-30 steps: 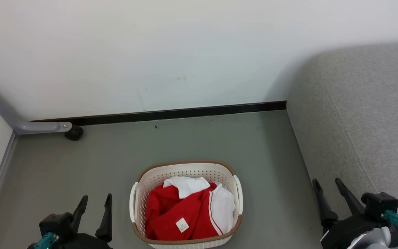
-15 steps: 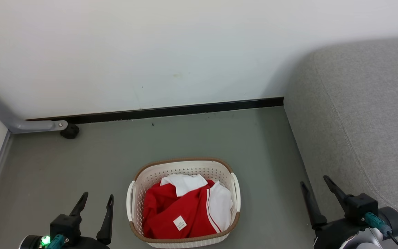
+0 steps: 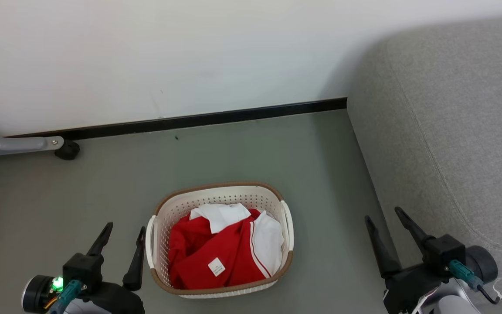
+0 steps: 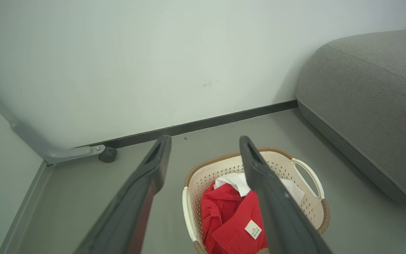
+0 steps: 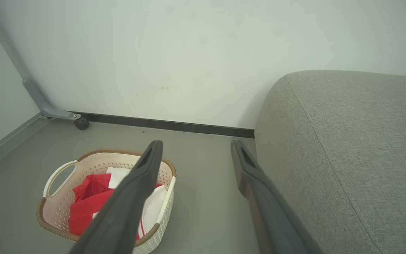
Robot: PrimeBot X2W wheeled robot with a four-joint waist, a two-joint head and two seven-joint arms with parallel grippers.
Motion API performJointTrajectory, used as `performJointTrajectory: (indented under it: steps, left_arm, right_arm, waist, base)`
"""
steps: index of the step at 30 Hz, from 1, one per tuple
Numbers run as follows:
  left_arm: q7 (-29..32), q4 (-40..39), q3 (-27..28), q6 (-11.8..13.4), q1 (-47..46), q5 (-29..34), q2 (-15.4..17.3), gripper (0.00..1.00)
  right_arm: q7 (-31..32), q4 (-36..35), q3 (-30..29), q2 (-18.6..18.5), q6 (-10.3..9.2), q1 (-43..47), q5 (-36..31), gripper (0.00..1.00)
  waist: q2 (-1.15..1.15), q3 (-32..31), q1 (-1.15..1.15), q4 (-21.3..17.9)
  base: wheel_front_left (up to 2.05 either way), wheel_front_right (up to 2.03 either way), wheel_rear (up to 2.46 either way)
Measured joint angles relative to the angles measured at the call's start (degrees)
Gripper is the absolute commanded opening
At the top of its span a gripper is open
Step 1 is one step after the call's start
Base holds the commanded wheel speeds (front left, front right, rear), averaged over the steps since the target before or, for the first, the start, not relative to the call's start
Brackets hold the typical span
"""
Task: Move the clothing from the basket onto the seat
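At lower left, left hand (image 3: 125,226): fingers spread, holding nothing, poised above the floor (image 3: 277,152) just beside the basket's left handle.
Basket (image 3: 220,186): stands on the floor between the two hands, apart from the seat.
Clothing (image 3: 198,257): all inside the basket, a red and white heap with a small white tag (image 3: 216,266) on top.
Right hand (image 3: 381,213): fingers spread, empty, between the basket and the seat's front edge.
Seat (image 3: 451,131): at right; no garment lies on the part that shows.
Step in hand: seemingly the approach before a first pick, with nothing gripped yet.
Next move: one hand probably has to clear the rim, dip into the heap and close on a thick fold, lifting slowly in case the cloth snags.
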Motion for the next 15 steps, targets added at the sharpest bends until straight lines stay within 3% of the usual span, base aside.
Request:
performJointTrajectory:
  steps: [15]
  left_arm:
    - [0.0,3.5,-4.3,-0.9,-7.9,1.5,1.3,1.0]
  right_arm:
    - [-0.1,-5.3,3.6,4.2,-0.45,-4.4,-2.7,1.0]
  waist:
    - [0.0,9.4,0.01,-4.3]
  base:
    - [0.0,0.0,0.0]
